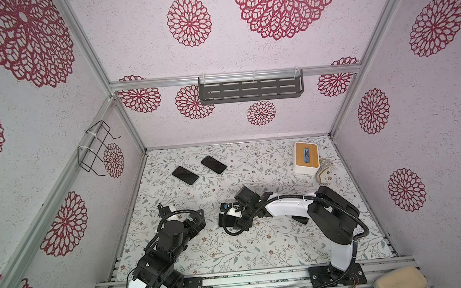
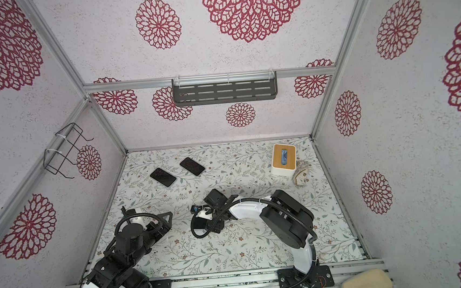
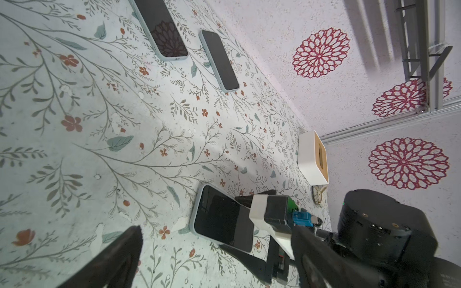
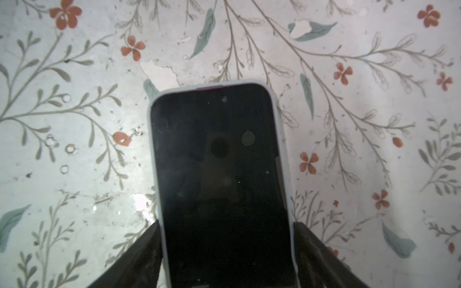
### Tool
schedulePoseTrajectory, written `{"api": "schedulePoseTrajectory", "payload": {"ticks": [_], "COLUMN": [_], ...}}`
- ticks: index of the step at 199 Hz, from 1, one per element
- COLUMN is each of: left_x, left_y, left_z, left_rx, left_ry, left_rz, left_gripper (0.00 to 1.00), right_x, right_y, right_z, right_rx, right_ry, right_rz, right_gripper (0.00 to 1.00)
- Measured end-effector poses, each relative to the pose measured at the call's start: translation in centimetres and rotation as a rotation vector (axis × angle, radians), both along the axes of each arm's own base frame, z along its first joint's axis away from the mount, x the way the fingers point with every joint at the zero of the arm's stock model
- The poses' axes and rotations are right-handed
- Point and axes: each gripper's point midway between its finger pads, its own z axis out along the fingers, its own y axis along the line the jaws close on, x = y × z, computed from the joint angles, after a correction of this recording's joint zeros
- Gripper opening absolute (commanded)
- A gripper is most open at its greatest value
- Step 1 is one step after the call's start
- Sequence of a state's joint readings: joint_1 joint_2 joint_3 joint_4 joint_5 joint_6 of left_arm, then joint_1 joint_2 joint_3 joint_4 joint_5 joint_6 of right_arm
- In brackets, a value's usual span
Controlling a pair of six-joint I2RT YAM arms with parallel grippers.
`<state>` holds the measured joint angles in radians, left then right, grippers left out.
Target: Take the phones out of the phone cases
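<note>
Left to right. The left gripper [image 1: 198, 220] rests over the front-left part of the table [image 1: 260, 246], jaws wide apart and holding nothing, its fingers pointing toward the table's middle. Two spare phones [image 1: 185, 175] lie side by side near the back-left corner, well apart from both arms. The task's phone [image 4: 217, 162], screen up and seated in its pale phone case [image 4: 212, 83], lies flat near the middle of the table, between the two grippers. Its long axis runs roughly parallel to the front edge, and its free end points toward the left edge. The right gripper [image 4: 225, 225] reaches in from the right and straddles the end of the phone nearer the right edge. One finger stands against each long side of the case. Whether they already pinch it or merely flank it cannot be told. A tissue box [image 1: 306, 158] stands near the back-right corner, clear of the work. Judgement: the right arm is the nearer and is set to clamp across the short axis. That leaves the free end facing the left gripper, which would approach along the long axis to peel the case.
</note>
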<state>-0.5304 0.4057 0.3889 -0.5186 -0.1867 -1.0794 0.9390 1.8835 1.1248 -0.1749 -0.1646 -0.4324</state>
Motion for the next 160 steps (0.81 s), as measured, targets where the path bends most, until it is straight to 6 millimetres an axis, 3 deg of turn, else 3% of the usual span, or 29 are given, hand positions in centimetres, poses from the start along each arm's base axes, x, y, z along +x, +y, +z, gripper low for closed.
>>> {"api": "schedulePoseTrajectory", "payload": {"ticks": [59,113,160], "left_x": [0.3,0.4,0.6], "left_y": [-0.8,-1.3,-1.9], "left_z": [-0.8,-2.0,-2.9], "left_rx": [-0.079,-0.166,-0.254], "left_ry": [0.008,0.03,0.036], "left_rz": [0.003,0.026,0.042], "left_gripper": [0.97,0.97,0.97], "right_x": [0.1,0.5,1.4], "right_y": [-0.3,-0.6,-1.1], "right_z": [0.1,0.6,0.6], "right_rx": [0.022,0.048,0.052], "right_ry": [-0.022,-0.081,-0.109], "right_rz": [-0.055,-0.115,-0.165], "right_gripper": [0.56,0.48,0.47]}}
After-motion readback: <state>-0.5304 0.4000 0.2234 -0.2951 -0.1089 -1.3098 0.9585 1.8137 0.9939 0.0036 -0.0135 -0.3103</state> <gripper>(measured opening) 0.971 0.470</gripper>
